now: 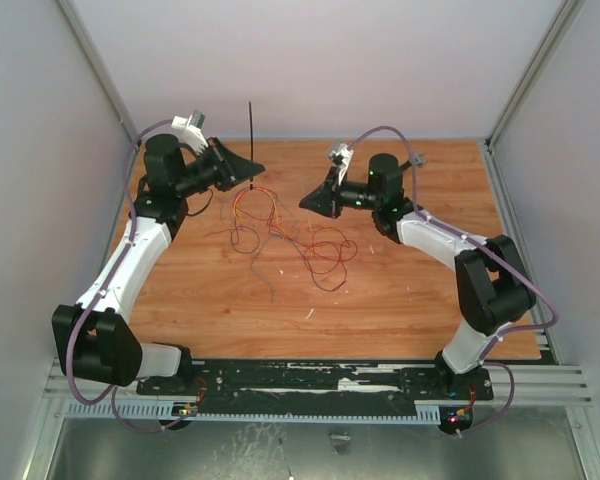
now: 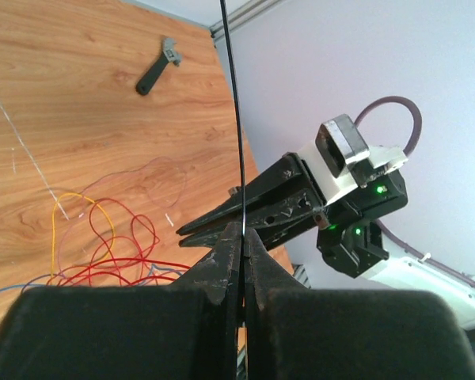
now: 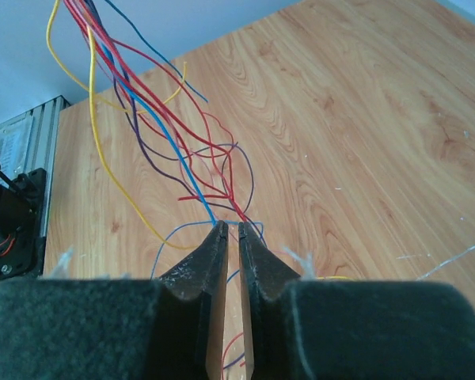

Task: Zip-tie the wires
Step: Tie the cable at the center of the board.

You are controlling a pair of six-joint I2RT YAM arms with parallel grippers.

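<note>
Left wrist — left claw [image 2: 241, 231] pinches zip tie [image 2: 234, 103]; right claw [image 3: 231, 228] barely ajar by wires [image 3: 99, 39]

A tangle of thin red, yellow and blue wires [image 1: 285, 230] lies over the middle of the brown wooden table [image 1: 420, 300]. Above it the left gripper [image 1: 250, 178] and the right gripper [image 1: 305, 203] leave only a small gap. A thin straight black zip tie [image 1: 251, 130] stands up at its left side. The wood along the near edge is bare. A short black tool with a grey head [image 2: 157, 67] lies by the far edge.
</note>
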